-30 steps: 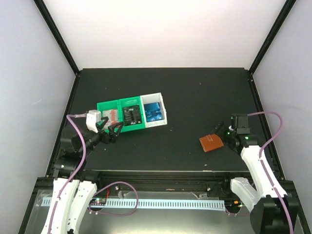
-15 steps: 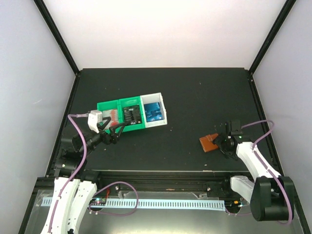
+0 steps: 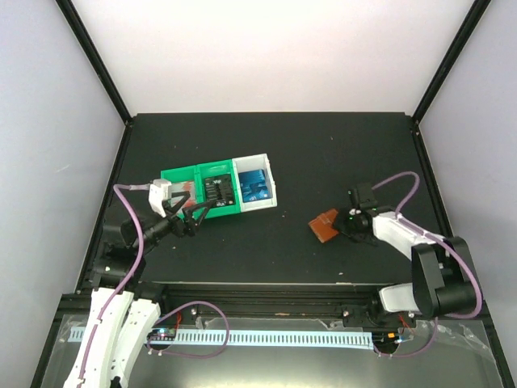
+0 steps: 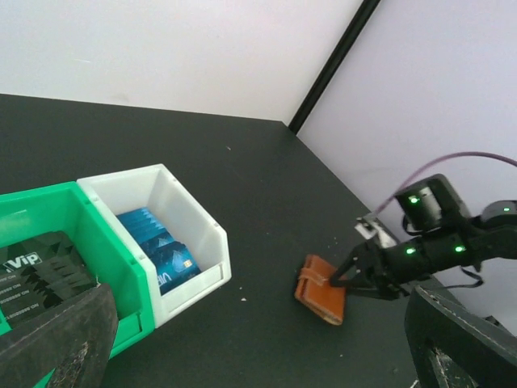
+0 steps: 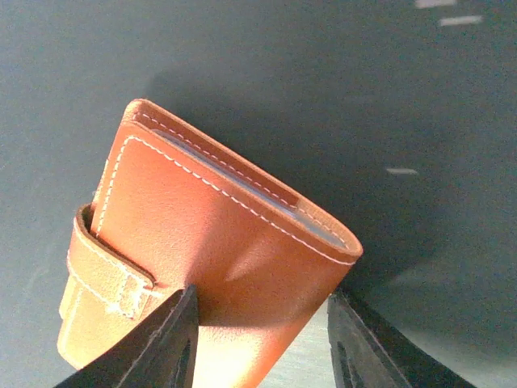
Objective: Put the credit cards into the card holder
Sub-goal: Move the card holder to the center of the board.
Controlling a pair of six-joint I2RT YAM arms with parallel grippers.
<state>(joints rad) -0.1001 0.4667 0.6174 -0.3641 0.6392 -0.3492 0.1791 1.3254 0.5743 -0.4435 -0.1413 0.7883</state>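
The left gripper, its jaws spread wide, hangs just beside the green bin with black cards. Further right, on the black table, lies the card holder: orange-brown leather, folded shut, with white stitching and a strap tab. The right gripper has its jaws around one end of it; whether they already pinch it I cannot tell.

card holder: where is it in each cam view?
Top external: card holder right of centre, near the front edge.
Left wrist: lower centre-right.
Right wrist: fills the middle, between the fingers.
Shared landmark: the right gripper at its edge, seen in all three views.
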